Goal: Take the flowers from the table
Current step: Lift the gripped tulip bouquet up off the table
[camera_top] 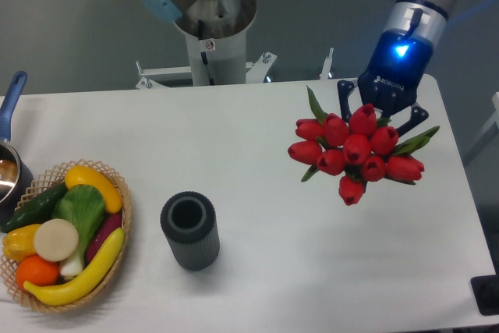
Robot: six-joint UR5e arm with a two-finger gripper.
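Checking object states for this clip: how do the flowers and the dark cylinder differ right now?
The flowers are bright red with green leaves, while the dark cylinder is a plain dark grey ribbed tube. The flowers hang in the gripper at the table's right side; the cylinder stands upright on the table, untouched, with its open top showing. The flowers form an irregular spreading cluster; the cylinder is compact and regular. Both sit over the white tabletop.

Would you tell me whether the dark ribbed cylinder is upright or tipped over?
Upright: the cylinder stands on the table, open mouth facing up.
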